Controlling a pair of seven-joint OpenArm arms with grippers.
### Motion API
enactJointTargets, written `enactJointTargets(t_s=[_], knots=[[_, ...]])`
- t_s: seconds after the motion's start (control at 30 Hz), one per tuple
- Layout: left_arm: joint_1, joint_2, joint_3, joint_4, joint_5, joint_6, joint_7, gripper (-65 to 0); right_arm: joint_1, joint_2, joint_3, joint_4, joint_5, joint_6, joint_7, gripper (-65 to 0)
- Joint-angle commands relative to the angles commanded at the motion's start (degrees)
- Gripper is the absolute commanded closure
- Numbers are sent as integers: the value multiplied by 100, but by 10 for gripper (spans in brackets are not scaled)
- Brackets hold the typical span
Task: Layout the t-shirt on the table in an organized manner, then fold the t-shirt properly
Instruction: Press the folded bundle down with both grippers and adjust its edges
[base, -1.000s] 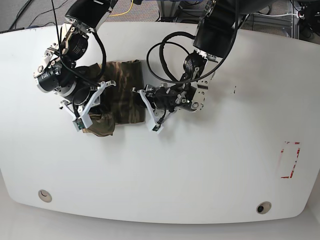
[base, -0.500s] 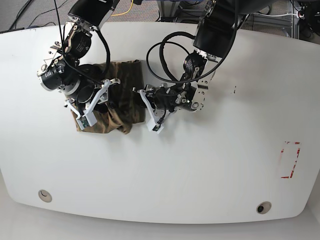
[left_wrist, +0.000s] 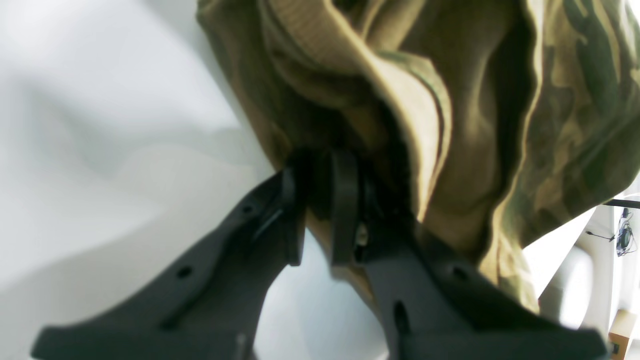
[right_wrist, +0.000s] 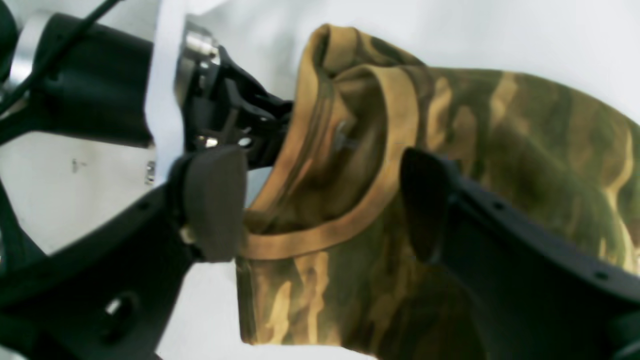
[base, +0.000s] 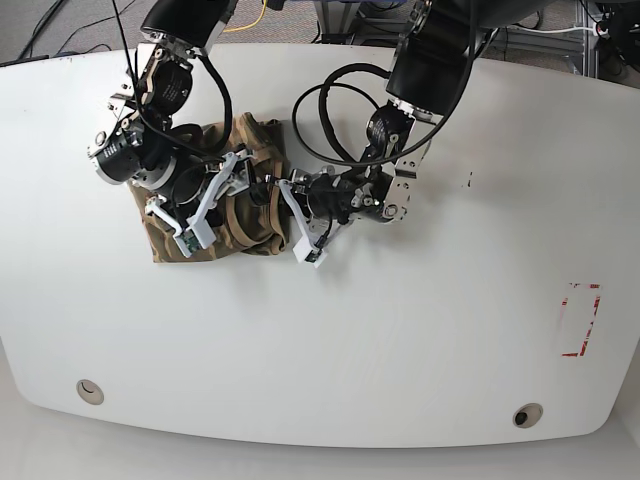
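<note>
Left hand (left_wrist: 317, 220) apparently pinching t-shirt (left_wrist: 450, 125), right hand (right_wrist: 320, 205) agape

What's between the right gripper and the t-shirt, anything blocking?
Nothing visible. The right gripper is open straddling the t-shirt collar, and the left gripper is pinched on its edge. The table around it looks bare.

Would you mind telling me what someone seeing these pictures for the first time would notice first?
The camouflage t-shirt lies bunched on the upper left of the glossy white table, with both black arms crowded over it. The left gripper is clamped on a fold at the shirt's edge, while the right gripper stands open, straddling the tan collar band. Far off near the table's right edge sits a small red-marked rectangle.
</note>
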Motion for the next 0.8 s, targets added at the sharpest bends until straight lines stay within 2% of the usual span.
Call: enactJointTargets(t_s=[0.23, 0.3, 0.43, 0.57, 0.67, 0.8], knots=[[123, 0, -202, 809, 0, 0, 35, -72, 97, 580, 378, 9, 730, 0, 0, -482], [185, 0, -255, 1064, 0, 0, 44, -94, 105, 747, 466, 9, 879, 0, 0, -482], [193, 0, -325, 1477, 0, 0, 202, -215, 114, 932, 624, 9, 879, 0, 0, -482], [316, 0, -536, 1925, 0, 9, 237, -368, 105, 1002, 800, 0, 879, 0, 0, -482], [422, 0, -695, 2268, 0, 9, 246, -435, 97, 1002, 818, 0, 879, 0, 0, -482], [440, -69, -941, 2787, 0, 9, 237, -468, 79, 1011, 800, -79, 879, 0, 0, -482]])
